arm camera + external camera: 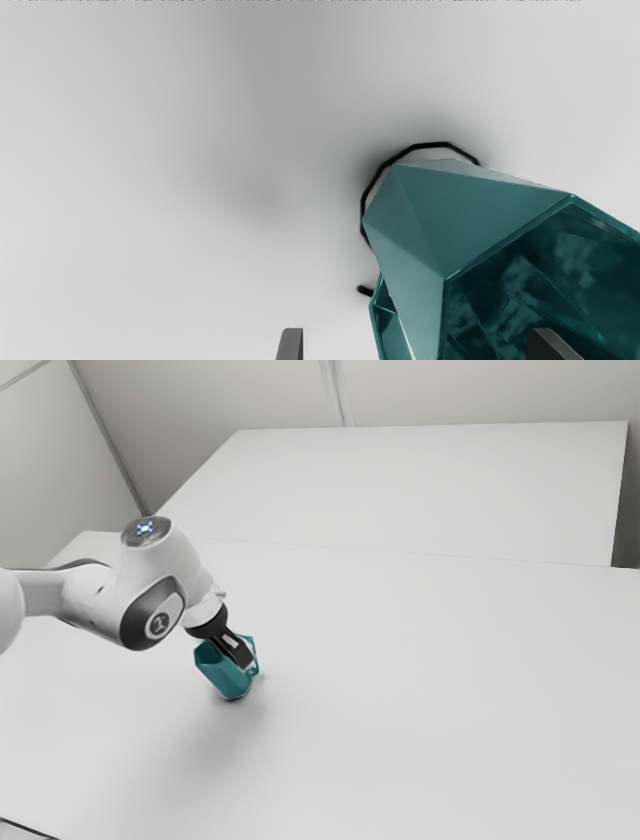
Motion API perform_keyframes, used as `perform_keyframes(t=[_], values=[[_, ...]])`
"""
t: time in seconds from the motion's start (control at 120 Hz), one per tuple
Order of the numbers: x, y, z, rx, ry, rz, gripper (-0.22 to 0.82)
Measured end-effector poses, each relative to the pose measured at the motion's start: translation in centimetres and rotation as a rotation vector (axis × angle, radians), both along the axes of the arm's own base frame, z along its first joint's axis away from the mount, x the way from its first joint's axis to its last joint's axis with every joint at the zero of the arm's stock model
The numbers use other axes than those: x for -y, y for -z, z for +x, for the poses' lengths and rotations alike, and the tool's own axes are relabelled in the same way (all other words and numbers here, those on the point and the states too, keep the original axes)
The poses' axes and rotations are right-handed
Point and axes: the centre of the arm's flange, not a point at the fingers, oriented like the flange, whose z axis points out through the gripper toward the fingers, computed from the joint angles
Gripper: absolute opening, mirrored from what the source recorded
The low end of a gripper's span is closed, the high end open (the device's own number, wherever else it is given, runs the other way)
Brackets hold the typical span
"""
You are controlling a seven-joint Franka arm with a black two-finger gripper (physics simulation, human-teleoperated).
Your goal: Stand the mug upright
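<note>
The teal faceted mug point(222, 673) is tilted in the exterior view, its mouth toward the arm and the exterior view's upper left, its base low near the table. My gripper point(243, 660) is at the mug's handle side, partly covering it. In the wrist view the mug point(435, 215) shows its dark inside and part of its handle point(387, 320). The gripper point(421, 345) stands open there, with one finger over the mug's mouth and the other beyond the handle. The near wall and handle lie between them; contact on both sides is not visible.
The white table point(420, 700) extends around the mug. Another white surface point(420, 480) lies behind it, with pale walls beyond. A dark line point(28, 828) crosses the exterior view's lower left corner.
</note>
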Motion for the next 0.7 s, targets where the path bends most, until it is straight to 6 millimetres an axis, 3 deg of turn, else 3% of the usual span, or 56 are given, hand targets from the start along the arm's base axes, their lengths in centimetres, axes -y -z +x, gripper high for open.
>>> perform_keyframes(t=[0.125, 0.25, 0.517, 0.7], values=[[0.1, -1.8, -0.1, 0.015, 0.0, 0.003, 0.53], [1.1, -5.3, 0.7, 0.054, 0.017, 0.005, 0.56], [1.4, -16.7, 6.5, 0.05, -0.013, 0.022, 0.59], [1.4, -19.4, 9.4, -0.017, -0.034, 0.034, 0.6]])
